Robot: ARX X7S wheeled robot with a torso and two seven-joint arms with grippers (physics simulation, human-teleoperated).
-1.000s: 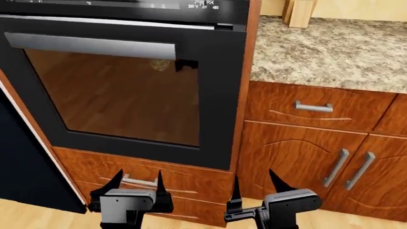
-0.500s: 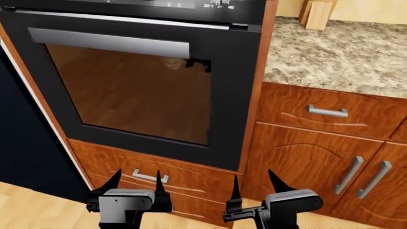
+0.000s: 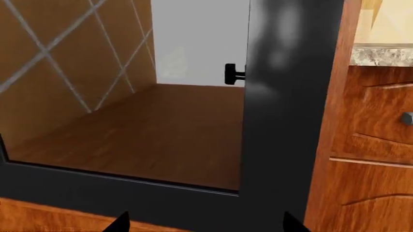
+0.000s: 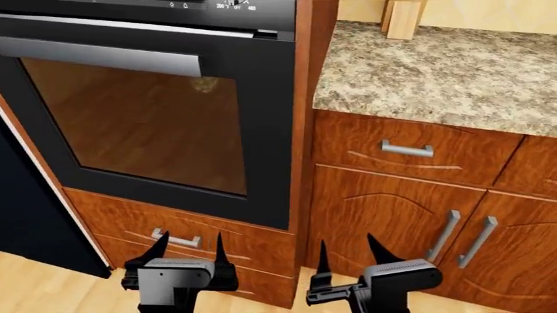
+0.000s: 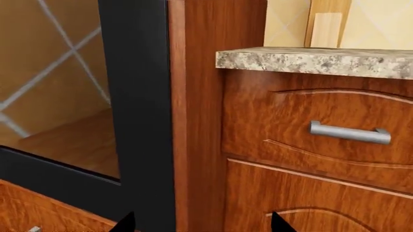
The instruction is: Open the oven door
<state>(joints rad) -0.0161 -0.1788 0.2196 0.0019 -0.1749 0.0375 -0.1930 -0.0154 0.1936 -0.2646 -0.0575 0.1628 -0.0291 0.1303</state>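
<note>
While both arms hung low in front of the cabinetry, the oven door (image 4: 148, 117) stood shut in its tall wooden housing at the left of the head view, its dark tinted glass reflecting a wood-toned floor. Its long silver-grey bar handle (image 4: 100, 57) ran along the top edge of the door, high above both grippers. The left gripper (image 4: 186, 251) sat before the reddish-brown drawer (image 4: 192, 241) under the oven, its two black fingers spread wide and holding nothing. The right gripper (image 4: 348, 253) hovered in front of the lower cabinet door (image 4: 383, 215) to the right of the oven housing, its fingers likewise spread wide and empty. Neither gripper touched the oven door. A speckled granite countertop (image 4: 435, 72) lay above the drawer with a silver handle (image 4: 407, 149). From the left wrist view, the door's glass filled the middle with the black frame to its right, and from the right wrist view the frame's edge (image 5: 139, 121) met the wooden side panel (image 5: 193, 116).
</note>
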